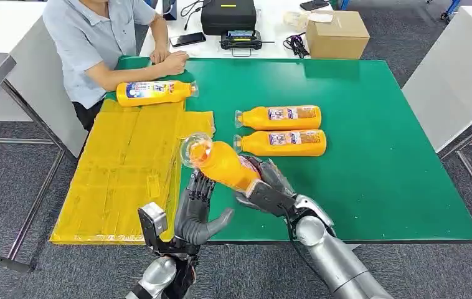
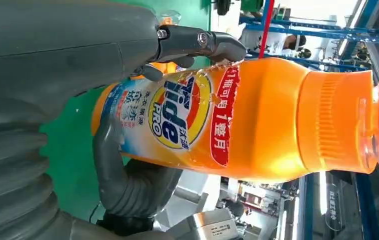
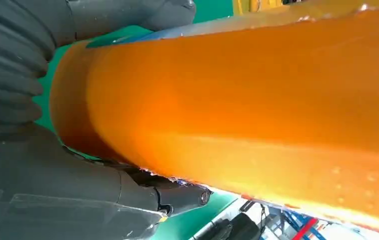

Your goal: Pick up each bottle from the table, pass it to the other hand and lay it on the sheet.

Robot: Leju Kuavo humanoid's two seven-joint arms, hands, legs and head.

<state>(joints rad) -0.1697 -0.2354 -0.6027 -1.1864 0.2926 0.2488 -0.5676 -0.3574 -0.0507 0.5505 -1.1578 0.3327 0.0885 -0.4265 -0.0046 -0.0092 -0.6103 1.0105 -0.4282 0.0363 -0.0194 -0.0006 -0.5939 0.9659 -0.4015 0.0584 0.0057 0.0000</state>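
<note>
held bottle point(image 1: 224, 163) raised over the green table point(image 1: 395, 174), beside the yellow sheet point(image 1: 121, 168) | right hand point(image 1: 264, 190) clamped round its base | left hand point(image 1: 196, 208) spread beneath, touching | likely heavy, rigid, slick; grip mid-body

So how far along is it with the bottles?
One orange detergent bottle already lies on the yellow sheet. A second orange bottle is in the right hand, with the left hand just beside it. Two more orange bottles wait on the green table.
</note>
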